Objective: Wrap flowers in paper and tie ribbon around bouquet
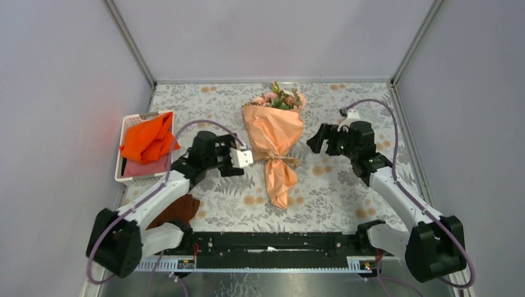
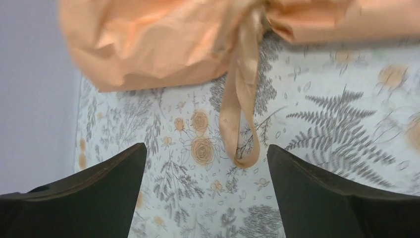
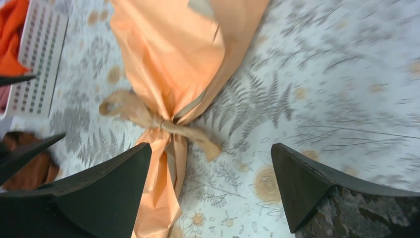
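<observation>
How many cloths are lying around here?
2. A bright orange cloth sits in the white basket on the left; a dark brown cloth lies on the table near the left arm. Others may be hidden under the orange one.

Left gripper jaws spread wide above table, ribbon loop end lying between fingertips, bouquet across top.
</observation>
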{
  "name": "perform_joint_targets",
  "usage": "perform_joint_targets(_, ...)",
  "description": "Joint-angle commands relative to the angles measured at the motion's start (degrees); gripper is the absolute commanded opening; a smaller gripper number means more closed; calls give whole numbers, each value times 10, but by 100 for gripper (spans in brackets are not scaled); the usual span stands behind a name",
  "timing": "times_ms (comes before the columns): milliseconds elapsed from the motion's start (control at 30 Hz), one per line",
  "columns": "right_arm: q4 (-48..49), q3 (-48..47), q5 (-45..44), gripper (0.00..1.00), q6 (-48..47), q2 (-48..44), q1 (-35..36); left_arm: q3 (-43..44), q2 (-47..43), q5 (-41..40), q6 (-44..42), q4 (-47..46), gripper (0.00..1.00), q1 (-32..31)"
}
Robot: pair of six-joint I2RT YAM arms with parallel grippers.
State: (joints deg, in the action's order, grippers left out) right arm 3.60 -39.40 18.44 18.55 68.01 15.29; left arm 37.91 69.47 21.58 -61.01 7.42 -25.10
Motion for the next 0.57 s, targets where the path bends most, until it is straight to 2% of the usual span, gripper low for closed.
perform_joint_targets(0,-32,18,-198,100,23,-100,-5,-33,-115,-32,270,-3,99,7)
perform_joint_targets(100,-30,31,-309,100,67,-163,-5,-76,-206,-82,483,-69,98,84)
perform_joint_targets(200,20,84,-383,100,41,-219,-5,-126,-278,-150,605,-106,99,166)
perform_joint_targets(333,79,161,-466,100,20,-261,-5,-188,-340,-227,638,-124,99,220)
perform_joint_targets(400,103,200,-497,99,27,-271,-5,-188,-337,-236,636,-134,98,239)
perform_joint_targets(533,107,225,-493,100,34,-283,-5,-200,-346,-223,644,-146,99,242)
